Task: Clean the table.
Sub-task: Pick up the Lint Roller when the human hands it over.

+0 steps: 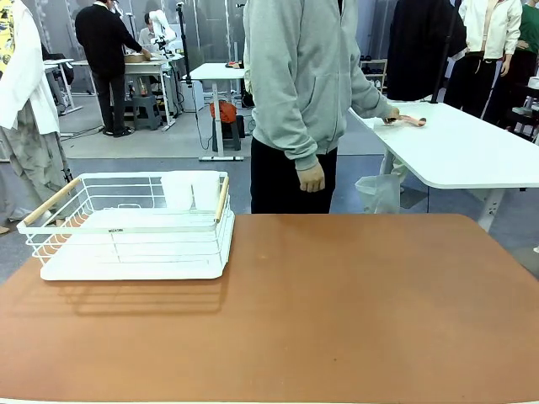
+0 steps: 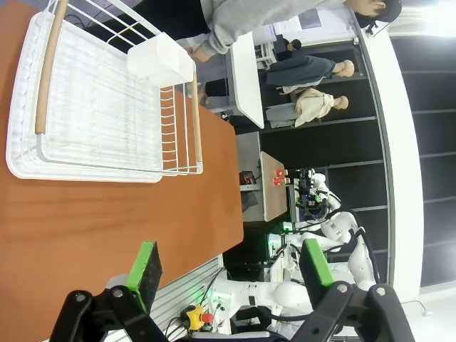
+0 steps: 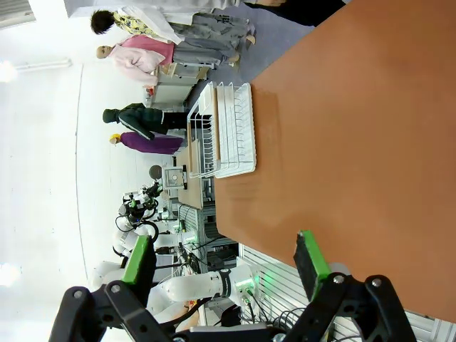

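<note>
Left gripper (image 2: 229, 261) and right gripper (image 3: 224, 255) hover spread and empty over the table (image 1: 354, 303), seemingly idle while the person (image 1: 303, 84) reaches elsewhere.

The table (image 1: 354, 320) is topped with a smooth, matt reddish-brown surface. The dish rack (image 1: 135, 229) is made of white coated wire, fitted with pale wooden handles (image 1: 52, 202) and set on a smooth white plastic tray (image 1: 126, 271). The person's hoodie (image 1: 295, 76) is cut from soft grey cloth. The left gripper (image 2: 229, 246) is faced with matt green pads (image 2: 146, 265) on black fingers.
</note>
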Controlling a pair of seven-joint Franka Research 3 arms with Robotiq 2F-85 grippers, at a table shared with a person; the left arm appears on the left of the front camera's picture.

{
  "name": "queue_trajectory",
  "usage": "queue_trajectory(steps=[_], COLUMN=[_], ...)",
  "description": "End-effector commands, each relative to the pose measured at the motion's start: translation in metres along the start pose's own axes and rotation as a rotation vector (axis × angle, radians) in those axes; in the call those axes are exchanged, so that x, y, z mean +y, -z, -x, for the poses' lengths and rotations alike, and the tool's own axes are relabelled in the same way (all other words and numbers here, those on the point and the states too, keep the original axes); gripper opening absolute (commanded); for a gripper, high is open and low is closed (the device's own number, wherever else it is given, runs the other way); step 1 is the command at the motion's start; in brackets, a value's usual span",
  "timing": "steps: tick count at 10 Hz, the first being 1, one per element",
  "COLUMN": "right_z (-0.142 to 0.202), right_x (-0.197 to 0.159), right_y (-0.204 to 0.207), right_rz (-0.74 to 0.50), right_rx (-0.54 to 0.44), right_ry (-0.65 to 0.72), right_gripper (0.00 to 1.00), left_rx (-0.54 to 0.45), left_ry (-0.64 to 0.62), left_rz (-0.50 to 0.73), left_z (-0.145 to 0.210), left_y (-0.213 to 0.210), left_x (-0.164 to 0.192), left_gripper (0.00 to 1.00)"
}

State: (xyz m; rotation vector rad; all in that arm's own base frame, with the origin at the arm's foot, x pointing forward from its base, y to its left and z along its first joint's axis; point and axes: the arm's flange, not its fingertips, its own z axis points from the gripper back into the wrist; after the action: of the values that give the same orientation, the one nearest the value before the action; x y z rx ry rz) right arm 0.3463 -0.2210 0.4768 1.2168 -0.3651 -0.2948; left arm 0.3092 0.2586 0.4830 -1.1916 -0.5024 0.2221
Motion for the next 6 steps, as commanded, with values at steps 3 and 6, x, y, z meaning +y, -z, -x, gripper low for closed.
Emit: queue_trajectory(steps=[3,6], right_z=[-0.0004,-0.0004], right_x=[0.0027,0.0027], right_y=[-0.0007,-0.0007], right_rz=[-0.015,-0.015], right_rx=[-0.003,-0.003], right_ry=[-0.009,-0.009], right_gripper=[1.0,1.0], left_rx=[-0.002,-0.002], left_ry=[0.011,0.011], left_rz=[0.015,0.015], left_z=[0.0013,0.0013], left_y=[-0.0024,-0.0024], left_x=[0.0004,0.0004], left_gripper=[1.0,1.0])
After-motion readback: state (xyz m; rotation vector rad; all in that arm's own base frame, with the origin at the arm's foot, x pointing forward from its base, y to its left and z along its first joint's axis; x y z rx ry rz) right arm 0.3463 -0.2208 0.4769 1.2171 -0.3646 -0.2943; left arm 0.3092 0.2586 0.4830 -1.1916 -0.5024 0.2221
